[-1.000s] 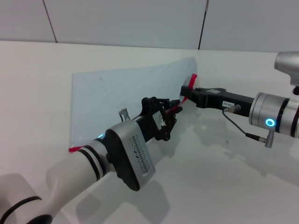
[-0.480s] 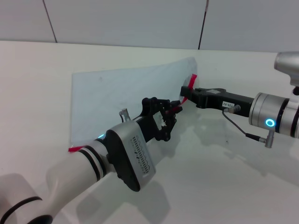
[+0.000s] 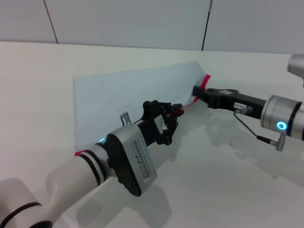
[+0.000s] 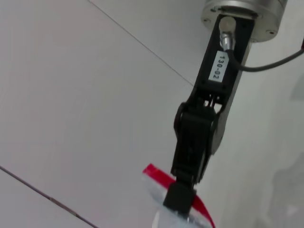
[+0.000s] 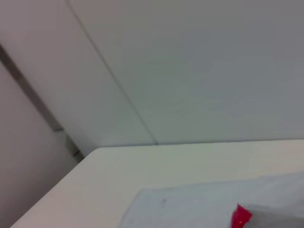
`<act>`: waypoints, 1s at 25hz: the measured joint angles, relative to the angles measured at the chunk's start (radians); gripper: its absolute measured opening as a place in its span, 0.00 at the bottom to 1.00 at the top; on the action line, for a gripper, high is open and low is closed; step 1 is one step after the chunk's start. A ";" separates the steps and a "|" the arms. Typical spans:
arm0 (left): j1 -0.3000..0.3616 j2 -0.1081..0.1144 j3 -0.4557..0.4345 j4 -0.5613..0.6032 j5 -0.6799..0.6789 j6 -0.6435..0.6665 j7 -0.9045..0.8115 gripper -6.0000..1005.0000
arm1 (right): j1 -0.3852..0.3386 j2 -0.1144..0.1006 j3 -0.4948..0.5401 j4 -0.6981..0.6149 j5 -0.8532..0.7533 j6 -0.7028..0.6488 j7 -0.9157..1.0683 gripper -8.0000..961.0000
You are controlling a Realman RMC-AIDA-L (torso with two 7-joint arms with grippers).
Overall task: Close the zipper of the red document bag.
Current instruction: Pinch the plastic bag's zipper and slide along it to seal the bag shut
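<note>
The red document bag (image 3: 123, 97) is a pale translucent pouch lying on the white table, with its near right corner lifted. The zipper (image 3: 187, 105) is a red strip along its near long edge. My left gripper (image 3: 174, 114) is shut on the zipper near the middle of that edge. My right gripper (image 3: 198, 91) is shut on the zipper's right end at the raised corner. The left wrist view shows the right gripper (image 4: 183, 202) pinching the red zipper (image 4: 156, 175). In the right wrist view only a bit of red zipper (image 5: 241, 216) and the bag (image 5: 190, 209) show.
The white table (image 3: 228, 190) stretches in front and to the right. A panelled wall (image 3: 142, 21) stands behind it. A cable (image 3: 249, 130) hangs under the right wrist.
My right gripper has moved right and slightly back, pulling the zipper end and the bag's corner with it. The left gripper has stayed nearly in place on the zipper.
</note>
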 joint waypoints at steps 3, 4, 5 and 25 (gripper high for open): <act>0.003 0.000 0.000 -0.001 0.000 0.000 0.000 0.09 | -0.022 -0.002 0.031 -0.023 0.002 -0.002 0.000 0.03; 0.005 0.000 0.000 -0.001 0.000 0.000 0.000 0.09 | -0.029 -0.002 0.041 -0.031 0.003 -0.002 0.000 0.03; 0.006 0.000 0.000 -0.002 0.000 0.000 0.000 0.09 | -0.035 -0.002 0.050 -0.037 0.003 -0.002 0.001 0.03; 0.049 0.000 0.000 -0.001 0.000 -0.003 0.000 0.09 | -0.186 -0.008 0.286 -0.186 0.005 0.002 0.023 0.03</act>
